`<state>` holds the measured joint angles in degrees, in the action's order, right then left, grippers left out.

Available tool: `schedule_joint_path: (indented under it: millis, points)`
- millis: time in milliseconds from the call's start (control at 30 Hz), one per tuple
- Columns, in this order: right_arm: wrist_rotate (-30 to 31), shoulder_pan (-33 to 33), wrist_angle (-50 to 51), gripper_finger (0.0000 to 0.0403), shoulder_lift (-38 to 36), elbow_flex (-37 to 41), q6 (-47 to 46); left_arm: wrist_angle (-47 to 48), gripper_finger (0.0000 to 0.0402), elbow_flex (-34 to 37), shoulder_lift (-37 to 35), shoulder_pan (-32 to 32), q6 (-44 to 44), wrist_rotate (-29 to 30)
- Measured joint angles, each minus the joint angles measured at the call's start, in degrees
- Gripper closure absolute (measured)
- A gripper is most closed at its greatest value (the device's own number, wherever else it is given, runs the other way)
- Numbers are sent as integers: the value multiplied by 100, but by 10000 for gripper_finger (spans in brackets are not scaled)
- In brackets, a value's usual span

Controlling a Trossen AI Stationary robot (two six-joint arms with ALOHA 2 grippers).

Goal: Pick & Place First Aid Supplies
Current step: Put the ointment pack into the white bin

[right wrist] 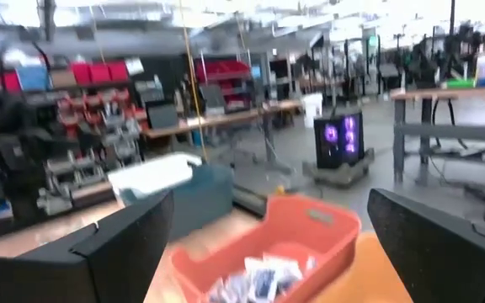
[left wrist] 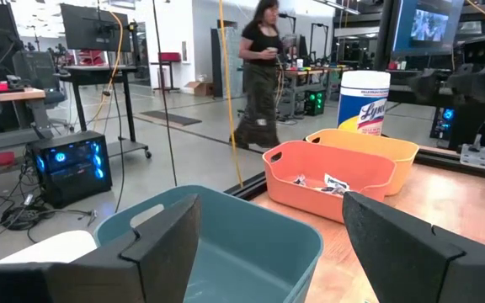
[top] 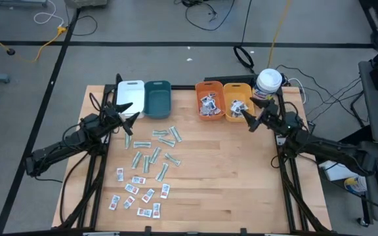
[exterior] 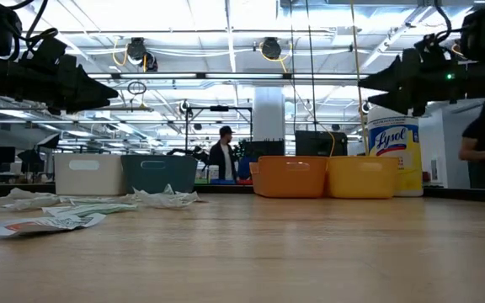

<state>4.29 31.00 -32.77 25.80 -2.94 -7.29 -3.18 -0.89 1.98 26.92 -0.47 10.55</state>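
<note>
**Both grippers empty, fingers spread**

Your left gripper (top: 127, 111) hovers with fingers parted wide, touching nothing, near the teal bin (top: 157, 98). Your right gripper (top: 248, 118) is fully spread, empty, beside the yellow bin (top: 237, 101). The first aid supplies (top: 146, 172) lie scattered on the table's (top: 241, 177) left half.

Both arms are extended inward from the table's outer sides and held above the surface. The left gripper (top: 128, 111) is raised with its fingers (left wrist: 162, 244) spread apart. The right gripper (top: 248, 118) is likewise raised, fingers (right wrist: 125, 244) parted wide, nothing held.
</note>
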Motion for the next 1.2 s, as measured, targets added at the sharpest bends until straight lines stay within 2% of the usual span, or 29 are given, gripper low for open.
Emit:
schedule_joint_path:
  millis: [800, 1200]
  points:
    - [-7, 0, 2941, 11, -1872, 26, -1, 0, 105, 0, 0, 0, 2, 2]
    - [-37, 0, 3361, 11, -2577, 33, 0, 0, 105, 0, 0, 0, 0, 2]
